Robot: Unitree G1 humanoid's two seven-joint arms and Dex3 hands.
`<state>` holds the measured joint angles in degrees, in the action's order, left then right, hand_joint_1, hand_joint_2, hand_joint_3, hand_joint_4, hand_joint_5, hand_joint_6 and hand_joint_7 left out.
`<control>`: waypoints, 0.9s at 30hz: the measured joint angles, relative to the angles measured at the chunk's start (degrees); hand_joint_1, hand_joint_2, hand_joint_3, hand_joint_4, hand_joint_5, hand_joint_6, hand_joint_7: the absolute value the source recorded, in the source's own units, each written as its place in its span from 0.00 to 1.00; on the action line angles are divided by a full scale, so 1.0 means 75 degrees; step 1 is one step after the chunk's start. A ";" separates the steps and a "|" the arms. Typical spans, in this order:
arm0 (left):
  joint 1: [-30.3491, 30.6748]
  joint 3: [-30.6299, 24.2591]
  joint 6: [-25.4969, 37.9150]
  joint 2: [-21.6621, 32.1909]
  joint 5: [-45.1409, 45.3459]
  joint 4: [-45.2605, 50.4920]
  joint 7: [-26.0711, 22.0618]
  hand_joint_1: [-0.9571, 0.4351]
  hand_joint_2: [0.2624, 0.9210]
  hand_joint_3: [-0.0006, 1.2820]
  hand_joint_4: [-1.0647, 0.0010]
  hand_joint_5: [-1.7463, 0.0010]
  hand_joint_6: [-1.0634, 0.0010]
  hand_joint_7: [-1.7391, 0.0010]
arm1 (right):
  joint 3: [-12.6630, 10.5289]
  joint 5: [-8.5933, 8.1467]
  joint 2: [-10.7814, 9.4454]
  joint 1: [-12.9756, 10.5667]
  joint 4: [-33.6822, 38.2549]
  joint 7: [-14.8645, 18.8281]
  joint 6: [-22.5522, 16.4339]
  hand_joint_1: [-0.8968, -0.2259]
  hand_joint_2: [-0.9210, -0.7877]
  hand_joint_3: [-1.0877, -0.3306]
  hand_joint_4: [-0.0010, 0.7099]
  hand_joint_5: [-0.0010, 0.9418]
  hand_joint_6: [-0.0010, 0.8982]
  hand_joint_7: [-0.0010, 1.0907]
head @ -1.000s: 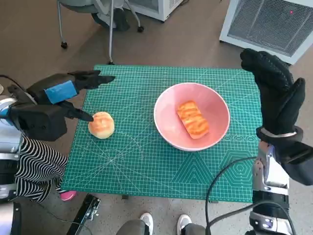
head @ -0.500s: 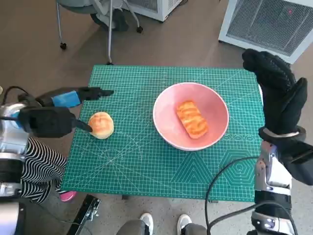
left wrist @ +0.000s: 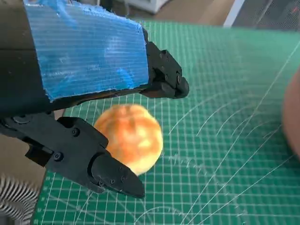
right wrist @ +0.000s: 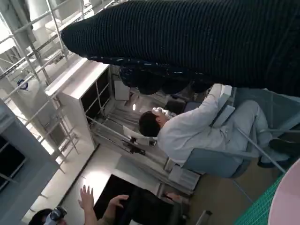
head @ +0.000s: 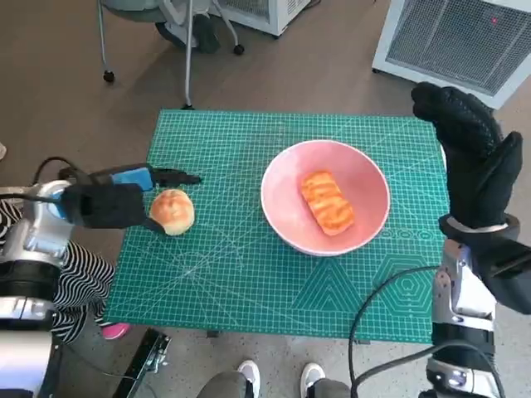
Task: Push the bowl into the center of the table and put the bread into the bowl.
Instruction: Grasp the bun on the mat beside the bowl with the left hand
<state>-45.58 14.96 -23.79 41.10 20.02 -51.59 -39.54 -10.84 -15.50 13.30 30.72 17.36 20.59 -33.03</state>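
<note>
You're straddling the bun [head: 172, 211] w/ your left hand [head: 112, 201], fingers apart, not gripping yet, well left of the bowl [head: 286, 232]. Closing off-center, you're risking rolling it off the mat [head: 241, 282]. Right hand [head: 469, 157] is hanging spread, holding nothing.

The left hand [head: 112, 201] has come lower and nearer to the round bread [head: 172, 211] than one second ago. Before, it was raised at the tabletop's [head: 249, 282] edge with fingers pointing across; now its fingers are around the bread, one above and one below, not closed on it.
</note>
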 measured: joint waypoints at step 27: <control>-0.0294 0.0438 -0.0762 -0.0269 0.0725 -0.1059 0.1505 0.69 1.00 0.02 0.29 0.39 0.37 0.34 | -0.0005 0.0003 -0.0003 -0.0007 -0.0040 -0.0002 0.0031 0.27 0.00 0.48 0.22 0.00 0.07 0.38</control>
<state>-47.78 18.24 -29.51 39.08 25.46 -59.53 -28.25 -10.88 -15.48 13.27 30.67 17.06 20.58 -32.80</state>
